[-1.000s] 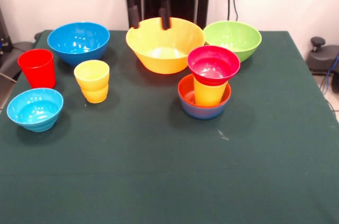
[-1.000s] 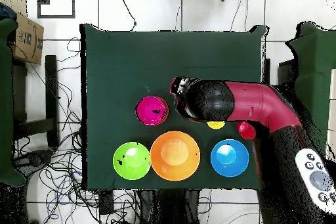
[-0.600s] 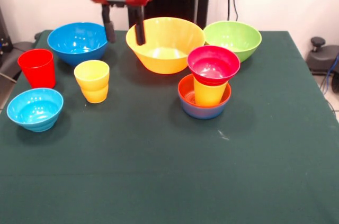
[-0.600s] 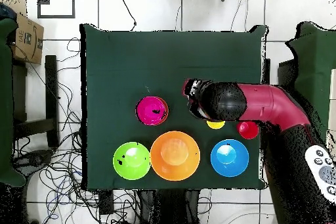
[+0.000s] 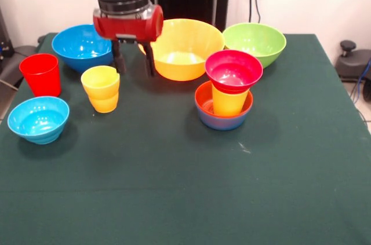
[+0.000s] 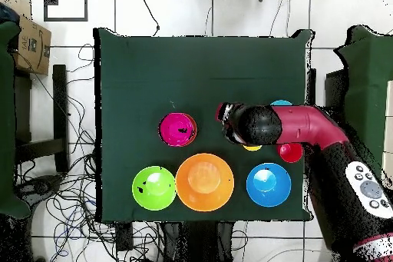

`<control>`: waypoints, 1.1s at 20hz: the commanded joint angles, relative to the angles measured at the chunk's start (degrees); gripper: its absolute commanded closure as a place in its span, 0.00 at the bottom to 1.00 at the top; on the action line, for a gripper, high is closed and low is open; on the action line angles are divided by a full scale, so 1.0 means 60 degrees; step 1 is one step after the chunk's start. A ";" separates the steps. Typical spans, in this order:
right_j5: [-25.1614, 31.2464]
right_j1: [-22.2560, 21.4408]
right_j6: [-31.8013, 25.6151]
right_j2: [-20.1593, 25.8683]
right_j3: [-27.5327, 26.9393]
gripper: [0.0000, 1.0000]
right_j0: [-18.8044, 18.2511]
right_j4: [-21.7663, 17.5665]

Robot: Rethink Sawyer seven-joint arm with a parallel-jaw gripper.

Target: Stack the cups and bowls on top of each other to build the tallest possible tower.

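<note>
My gripper (image 5: 134, 64) hangs open with nothing between its fingers, well above the cloth between the two nested yellow cups (image 5: 101, 88) and the large yellow-orange bowl (image 5: 184, 48), just right of the cups. The tower (image 5: 227, 94) is a crimson bowl (image 5: 233, 69) on a yellow cup (image 5: 228, 103) inside an orange-red bowl nested in a blue one (image 5: 222, 122). A red cup (image 5: 42, 74) and a small light-blue bowl (image 5: 38, 119) sit at the left. A medium blue bowl (image 5: 81, 44) and a lime green bowl (image 5: 255, 41) stand at the back. From overhead the arm (image 6: 253, 124) covers most of the yellow cups (image 6: 252, 147).
A dark green cloth (image 5: 185, 187) covers the table, with wide bare cloth in the near half. Overhead, the green bowl (image 6: 154, 187), yellow-orange bowl (image 6: 205, 182) and blue bowl (image 6: 269, 184) line the robot's edge. A cardboard box (image 6: 31, 44) and cables lie off the table.
The gripper has travelled leftward in the front view, from above the large yellow-orange bowl, and come down beside the nested yellow cups. It stays open. No bowl or cup has moved.
</note>
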 commanded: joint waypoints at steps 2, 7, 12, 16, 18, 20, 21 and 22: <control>-0.0450 0.0979 -0.2341 0.0404 -0.0470 0.00 -0.0116 -0.1293; -0.0150 0.0730 -0.2322 0.0665 -0.0330 0.00 -0.0299 -0.1194; 0.0302 0.0068 -0.2187 0.0985 0.0075 0.00 -0.0398 -0.0755; 0.0519 -0.0302 -0.1989 0.1176 0.0343 0.00 -0.0408 -0.0463; 0.0634 -0.0428 -0.1906 0.1257 0.0404 0.00 -0.0380 -0.0321; 0.0717 -0.0526 -0.1813 0.1307 0.0458 0.00 -0.0333 -0.0219; 0.0735 -0.0576 -0.1753 0.1331 0.0504 0.00 -0.0305 -0.0169; 0.0731 -0.0587 -0.1715 0.1330 0.0519 0.00 -0.0282 -0.0159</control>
